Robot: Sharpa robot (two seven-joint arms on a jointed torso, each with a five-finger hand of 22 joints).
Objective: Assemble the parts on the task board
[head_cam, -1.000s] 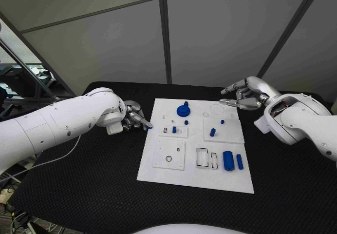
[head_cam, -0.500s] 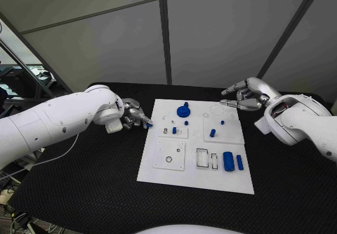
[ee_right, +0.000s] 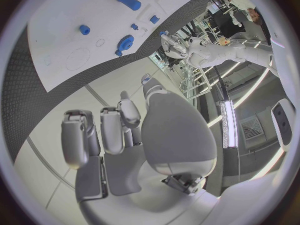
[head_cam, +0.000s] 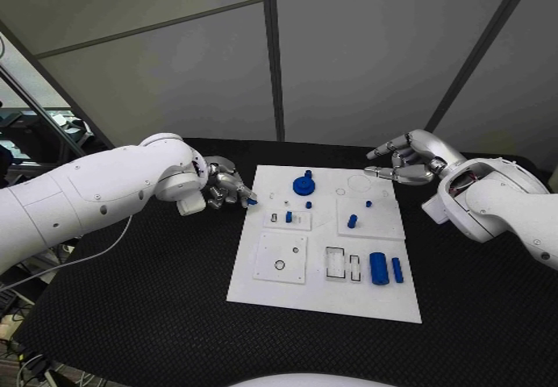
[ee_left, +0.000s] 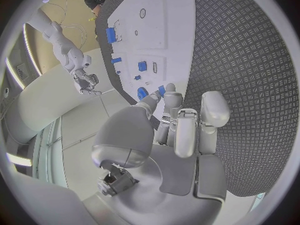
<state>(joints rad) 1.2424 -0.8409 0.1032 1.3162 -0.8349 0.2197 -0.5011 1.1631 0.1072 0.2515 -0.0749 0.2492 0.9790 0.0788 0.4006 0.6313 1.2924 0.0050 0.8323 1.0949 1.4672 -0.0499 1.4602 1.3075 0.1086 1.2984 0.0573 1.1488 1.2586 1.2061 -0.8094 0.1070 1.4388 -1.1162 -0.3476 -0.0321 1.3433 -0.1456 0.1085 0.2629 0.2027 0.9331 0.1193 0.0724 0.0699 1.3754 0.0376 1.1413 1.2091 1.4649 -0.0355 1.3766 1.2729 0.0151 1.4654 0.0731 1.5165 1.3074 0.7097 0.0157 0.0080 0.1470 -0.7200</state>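
Note:
The white task board (head_cam: 291, 282) lies mid-table. On it are a blue gear (head_cam: 303, 184), short blue pegs (head_cam: 352, 218) (head_cam: 289, 215) and two blue cylinders (head_cam: 378, 267) near its right edge. My left hand (head_cam: 226, 189) hovers at the board's far left edge and pinches a small blue part (head_cam: 251, 201) at its fingertips. In the left wrist view that part (ee_left: 161, 90) sits just past the fingers (ee_left: 187, 130), close to the gear (ee_left: 142, 93). My right hand (head_cam: 407, 163) hangs above the board's far right corner, fingers loosely curled and apart, holding nothing (ee_right: 119, 130).
Black mat (head_cam: 151, 282) surrounds the board on all sides. Recessed slots (head_cam: 335, 262) and a ring outline (head_cam: 279, 263) mark the board's near half. Grey wall panels stand behind the table's far edge.
My left hand has shifted slightly farther from me and closer to the board's left edge, with the blue part still showing at its fingertips. The right hand has barely moved.

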